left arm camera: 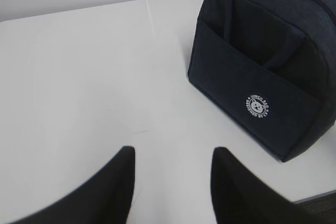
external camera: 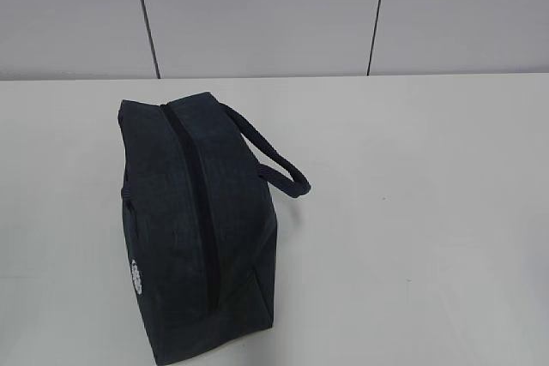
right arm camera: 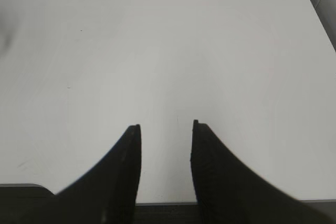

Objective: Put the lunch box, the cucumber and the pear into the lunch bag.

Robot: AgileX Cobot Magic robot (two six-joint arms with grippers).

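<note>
The dark navy lunch bag (external camera: 197,220) stands on the white table (external camera: 412,212), its zipper line running along the top and looking closed, its loop handle (external camera: 274,160) hanging to the right. In the left wrist view the lunch bag (left arm camera: 262,72) sits at the upper right, showing a round white logo (left arm camera: 258,106). My left gripper (left arm camera: 173,153) is open over bare table, well short of the bag. Also open, my right gripper (right arm camera: 166,125) has only white table between its fingers. The lunch box, the cucumber and the pear are out of view. Neither arm shows in the exterior view.
A grey panelled wall (external camera: 257,15) rises behind the table's far edge. The table's right edge (right arm camera: 315,3) shows at the upper right of the right wrist view. White tabletop (left arm camera: 79,77) stretches left of the bag.
</note>
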